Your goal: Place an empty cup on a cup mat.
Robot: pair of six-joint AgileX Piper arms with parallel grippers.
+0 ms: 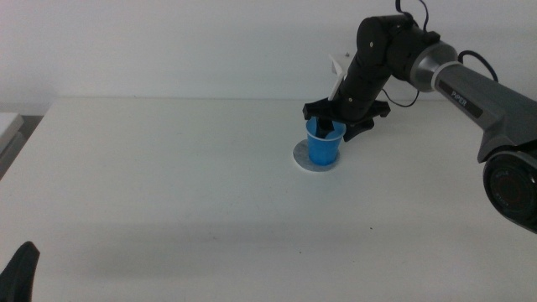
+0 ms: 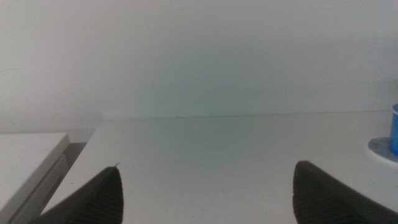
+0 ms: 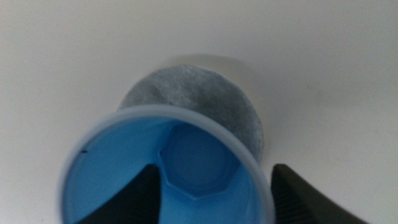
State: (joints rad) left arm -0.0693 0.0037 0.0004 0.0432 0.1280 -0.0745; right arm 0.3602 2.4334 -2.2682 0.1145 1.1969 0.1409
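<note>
A: Nearest to the camera, at the bottom edge of the middle view, the left gripper (image 1: 21, 270) waits with its jaws spread and nothing between them. Why is it there?

B: I think it is only parked, out of the way. Farther on, the cup (image 1: 323, 144) stands on the cup mat (image 1: 300, 159), on the white table (image 1: 168, 184).

A: And the right gripper (image 1: 327, 126)?

B: One jaw is inside the cup, one outside (opening around the wall at the rim), probably to let go of it. The cup is upright, its long axis vertical, the mouth pointing up, and it is empty.
</note>
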